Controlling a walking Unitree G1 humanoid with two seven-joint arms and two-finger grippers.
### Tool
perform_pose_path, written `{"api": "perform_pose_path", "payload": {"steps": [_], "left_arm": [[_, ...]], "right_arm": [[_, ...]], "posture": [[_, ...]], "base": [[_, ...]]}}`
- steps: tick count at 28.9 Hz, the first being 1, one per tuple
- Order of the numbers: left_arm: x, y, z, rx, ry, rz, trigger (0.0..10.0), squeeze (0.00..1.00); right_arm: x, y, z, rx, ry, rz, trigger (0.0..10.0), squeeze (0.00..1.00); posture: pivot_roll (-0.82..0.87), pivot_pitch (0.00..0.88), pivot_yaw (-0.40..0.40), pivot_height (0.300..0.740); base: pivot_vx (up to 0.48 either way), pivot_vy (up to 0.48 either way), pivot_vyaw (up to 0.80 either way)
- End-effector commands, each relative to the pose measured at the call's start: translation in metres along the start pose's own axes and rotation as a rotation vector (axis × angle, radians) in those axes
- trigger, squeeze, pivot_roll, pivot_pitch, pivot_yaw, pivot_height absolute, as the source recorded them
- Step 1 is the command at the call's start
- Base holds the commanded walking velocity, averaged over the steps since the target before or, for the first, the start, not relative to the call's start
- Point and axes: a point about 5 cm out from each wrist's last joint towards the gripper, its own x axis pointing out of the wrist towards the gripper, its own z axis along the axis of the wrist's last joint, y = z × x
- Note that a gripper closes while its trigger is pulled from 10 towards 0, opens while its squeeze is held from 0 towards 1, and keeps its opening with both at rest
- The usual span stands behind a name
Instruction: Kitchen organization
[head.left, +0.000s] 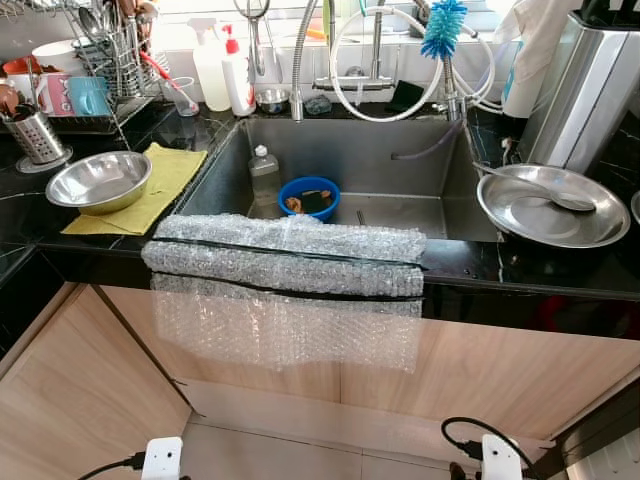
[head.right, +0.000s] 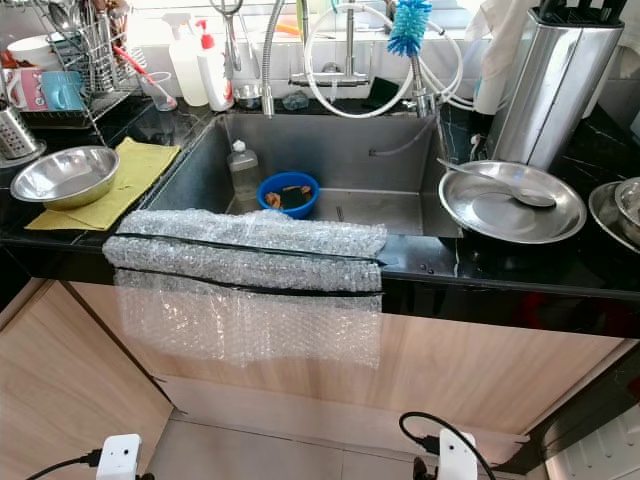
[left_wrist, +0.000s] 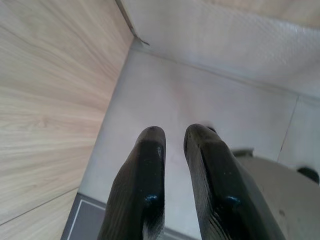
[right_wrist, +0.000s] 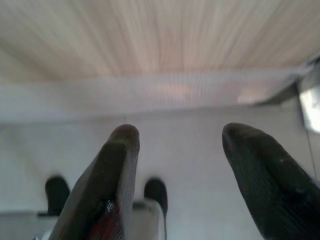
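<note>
While both arms hang low by the cupboard doors, nothing on the counter is touched. The left gripper (left_wrist: 172, 135) points at the floor with its fingers nearly together, holding nothing; the right gripper (right_wrist: 180, 135) hangs spread wide and empty. The likeliest work lies up and ahead — the steel bowl (head.left: 98, 181) sits on a yellow cloth (head.left: 170, 170) left of the sink (head.left: 350, 150), nearer the left arm. The spoon (head.left: 535, 190) lies in the steel plate (head.left: 553, 210) on the right, handle pointing toward the sink, its length running roughly across the counter.
</note>
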Motion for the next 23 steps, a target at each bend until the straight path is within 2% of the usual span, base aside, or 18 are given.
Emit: {"api": "perform_pose_path", "payload": {"steps": [1, 6, 12, 15, 16, 17, 18, 19, 23], "left_arm": [[-0.002, 0.01, 0.001, -0.026, -0.028, 0.028, 10.0, 0.0], [-0.004, 0.016, 0.004, -0.024, -0.082, 0.033, 10.0, 0.0], [-0.008, 0.025, 0.021, -0.065, -0.265, 0.062, 10.0, 0.0], [-0.012, 0.028, 0.032, -0.077, -0.363, 0.078, 10.0, 0.0], [-0.012, 0.028, 0.032, -0.077, -0.363, 0.078, 10.0, 0.0], [-0.013, 0.029, 0.036, -0.074, -0.395, 0.082, 10.0, 0.0], [-0.02, 0.029, 0.053, -0.08, -0.52, 0.091, 10.0, 0.0], [-0.02, 0.029, 0.053, -0.08, -0.52, 0.091, 10.0, 0.0], [-0.038, 0.025, 0.087, -0.095, -0.719, 0.093, 10.0, 0.0]], "right_arm": [[0.0, -0.001, 0.006, 0.0, -0.053, 0.002, 10.0, 0.0], [-0.002, -0.003, 0.013, -0.042, -0.136, 0.022, 10.0, 0.0], [-0.011, -0.013, 0.034, -0.041, -0.346, 0.025, 10.0, 0.0], [-0.02, -0.016, 0.048, -0.073, -0.459, 0.028, 10.0, 0.0], [-0.02, -0.016, 0.048, -0.073, -0.459, 0.028, 10.0, 0.0], [-0.023, -0.017, 0.052, -0.074, -0.487, 0.026, 10.0, 0.0], [-0.033, -0.017, 0.064, -0.086, -0.564, 0.024, 10.0, 0.0], [-0.033, -0.017, 0.064, -0.086, -0.564, 0.024, 10.0, 0.0], [-0.051, -0.01, 0.09, -0.106, -0.696, 0.042, 10.0, 0.0]], "posture": [[-0.04, 0.034, 0.051, 0.74], [-0.05, 0.038, 0.056, 0.74], [-0.05, 0.042, 0.059, 0.74], [-0.04, 0.047, 0.062, 0.74], [-0.04, 0.047, 0.062, 0.74], [-0.04, 0.047, 0.062, 0.74], [-0.04, 0.05, 0.061, 0.74], [-0.04, 0.05, 0.061, 0.74], [-0.04, 0.05, 0.062, 0.74]], "base": [[0.0, 0.0, 0.0], [0.0, 0.0, 0.0], [0.0, 0.0, 0.0], [0.0, 0.0, 0.0], [0.0, 0.0, 0.0], [0.0, 0.0, 0.0], [0.0, 0.0, 0.0], [0.0, 0.0, 0.0], [0.0, 0.0, 0.0]]}}
